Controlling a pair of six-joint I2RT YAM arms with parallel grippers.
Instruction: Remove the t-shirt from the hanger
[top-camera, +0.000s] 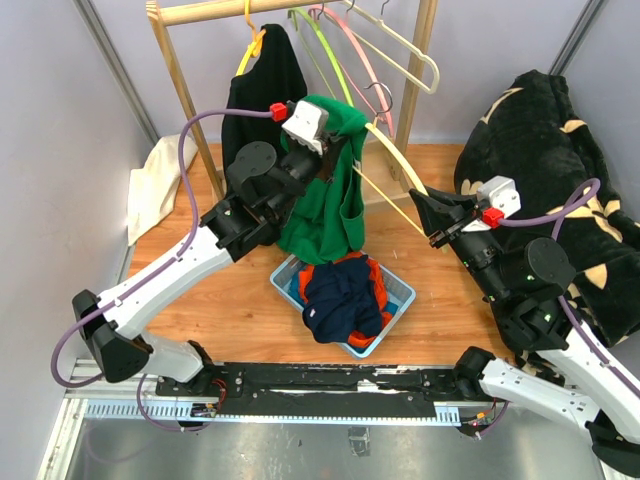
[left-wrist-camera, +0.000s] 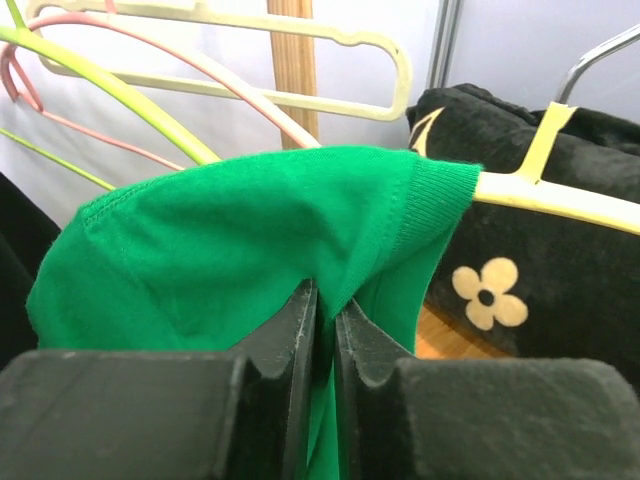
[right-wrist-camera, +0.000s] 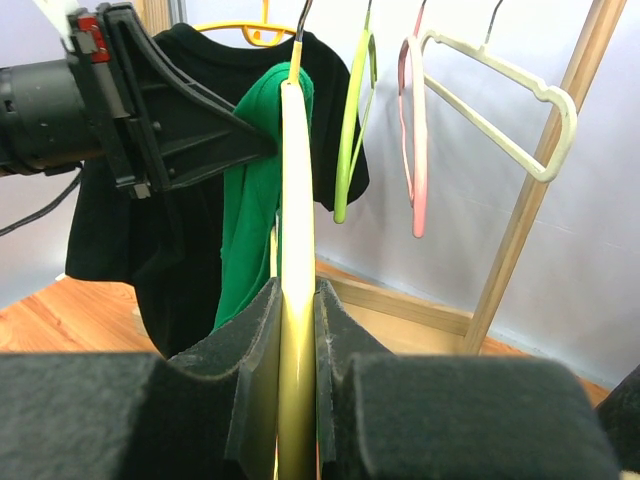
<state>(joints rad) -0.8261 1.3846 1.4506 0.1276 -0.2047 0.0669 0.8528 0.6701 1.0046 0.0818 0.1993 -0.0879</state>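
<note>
Two grips, one hanger (right-wrist-camera: 297, 200).
Left fingers (left-wrist-camera: 285, 350) pinch the green t-shirt (left-wrist-camera: 230, 240) near its ribbed edge; right fingers (right-wrist-camera: 255, 340) clamp the hanger; t-shirt drapes over it, at the rack (top-camera: 185, 90).

Your left arm (top-camera: 160, 275) has a long white link set between chunky black joint housings, with a round black motor cap (top-camera: 253, 160) further up. A purple cable (top-camera: 235, 113) loops along it to a white camera block (top-camera: 305, 120) marked by a red tab (top-camera: 278, 110). Your right arm (top-camera: 530, 300) is built alike: black joints dotted with small green lights, a white shell near the base, a second purple cable (top-camera: 560, 212), a second white block (top-camera: 497, 188) and a second red tab (top-camera: 491, 216). The left end effector (left-wrist-camera: 322, 300) and right end effector (right-wrist-camera: 297, 300) each carry two matte black, grainy, wedge-shaped fingers. Both bases sit on a black rail (top-camera: 330, 380).
</note>
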